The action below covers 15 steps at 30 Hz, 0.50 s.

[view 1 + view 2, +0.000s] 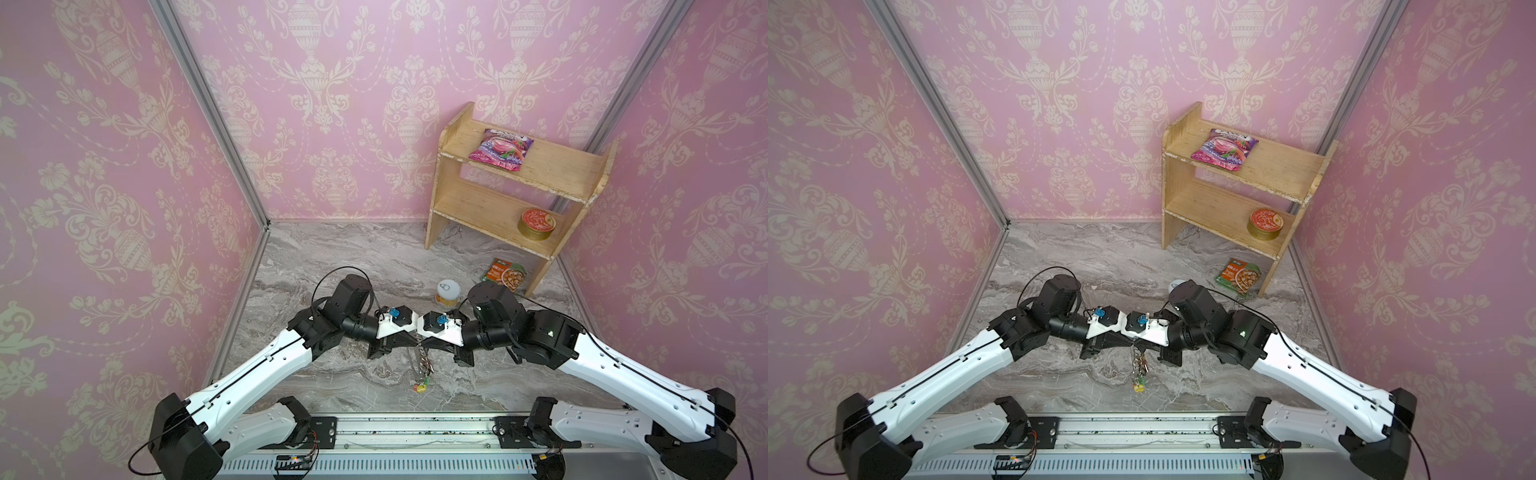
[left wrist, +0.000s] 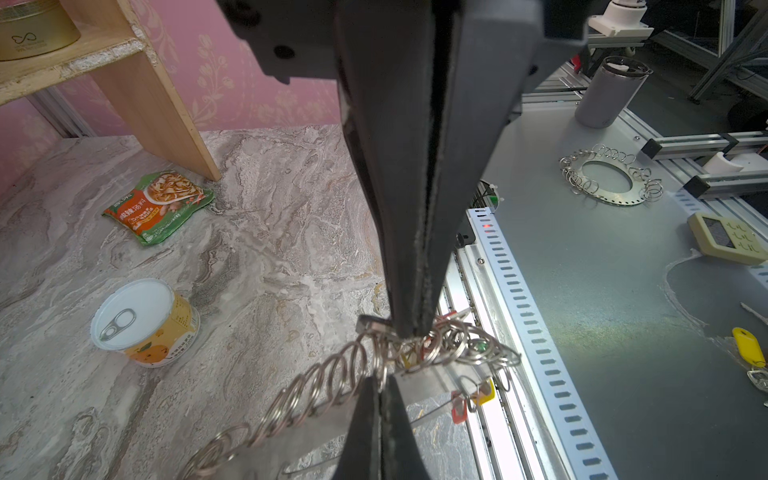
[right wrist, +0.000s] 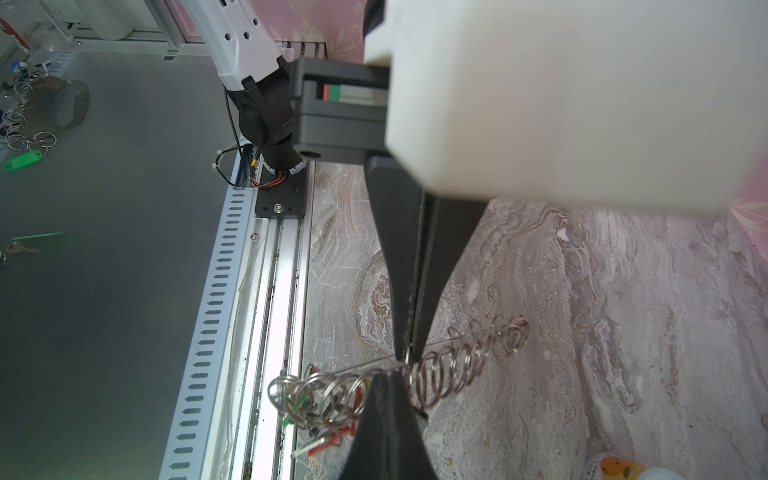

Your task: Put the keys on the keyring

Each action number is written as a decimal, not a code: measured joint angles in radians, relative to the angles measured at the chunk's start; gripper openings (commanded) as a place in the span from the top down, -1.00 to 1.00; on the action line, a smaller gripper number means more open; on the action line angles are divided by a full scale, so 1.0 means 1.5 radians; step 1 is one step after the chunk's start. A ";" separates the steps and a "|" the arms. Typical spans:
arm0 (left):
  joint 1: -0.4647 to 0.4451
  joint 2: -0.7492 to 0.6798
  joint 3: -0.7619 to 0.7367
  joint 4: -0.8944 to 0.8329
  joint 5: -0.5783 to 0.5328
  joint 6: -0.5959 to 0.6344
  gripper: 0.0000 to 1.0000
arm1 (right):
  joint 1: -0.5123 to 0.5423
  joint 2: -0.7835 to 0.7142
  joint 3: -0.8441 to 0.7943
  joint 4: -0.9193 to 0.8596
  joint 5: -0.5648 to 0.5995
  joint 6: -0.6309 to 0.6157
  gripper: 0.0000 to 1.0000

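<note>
Middle of the table (image 1: 332, 257) is jammed: left gripper (image 1: 417, 340) and right gripper (image 1: 423, 343) meet tip to tip, keyring (image 1: 422, 365) dangling below. Back-left marble is all free. Right side's tighter: can (image 1: 448, 291) just behind the right arm (image 1: 602, 361), packet (image 1: 505, 274) and shelf (image 1: 469, 203) filling the corner. Front strip by the rail (image 1: 415, 432) looks passable, I think; the arms hide some.

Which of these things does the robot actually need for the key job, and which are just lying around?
In use: keyring, left gripper, right gripper.
Lying about: shelf, pink packet, tin, green packet, can.
</note>
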 measured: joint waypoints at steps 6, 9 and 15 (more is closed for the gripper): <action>0.003 0.007 0.003 0.000 0.008 -0.001 1.00 | 0.000 -0.002 0.000 -0.001 0.002 0.000 1.00; 0.004 0.007 0.005 -0.001 0.009 -0.003 1.00 | -0.001 -0.002 -0.001 0.000 0.002 0.000 1.00; 0.004 0.009 0.007 -0.002 0.011 -0.005 1.00 | -0.001 -0.003 -0.001 0.000 0.002 0.000 1.00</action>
